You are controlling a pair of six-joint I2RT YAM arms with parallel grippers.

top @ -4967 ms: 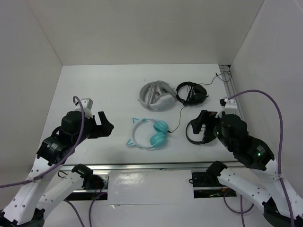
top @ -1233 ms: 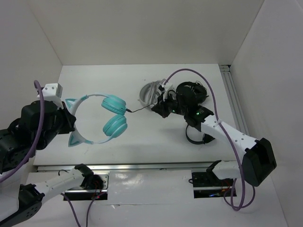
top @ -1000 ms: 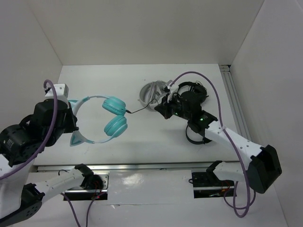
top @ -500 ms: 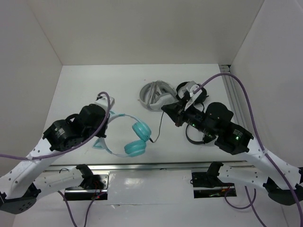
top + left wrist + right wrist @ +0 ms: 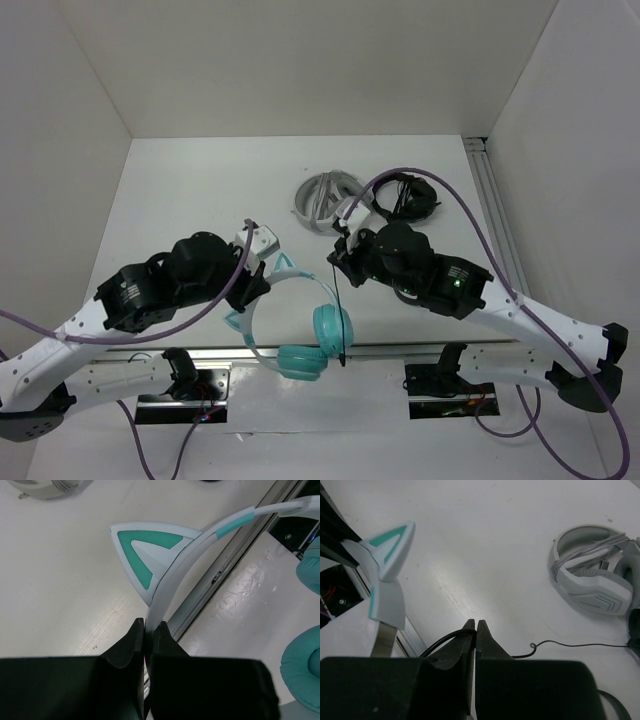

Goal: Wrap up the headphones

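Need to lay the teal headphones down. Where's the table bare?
Bare: the table's back-left stretch, from the left wall to the grey-white headphones. Crowded: back right, where the grey-white and black headphones lie side by side, the right arm covering the space before them.

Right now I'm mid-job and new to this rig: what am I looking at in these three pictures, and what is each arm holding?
The machine is two robot arms bolted at the near edge of a white table. The wide picture comes from a fixed camera above and behind them. The other two come from a camera on each wrist, looking along its own fingers. The left gripper is shut on the pale headband of the teal headphones, just below a cat ear, and holds them up near the front edge. The right gripper is shut on their thin black cable. At the back of the table lie grey-white headphones and black headphones.
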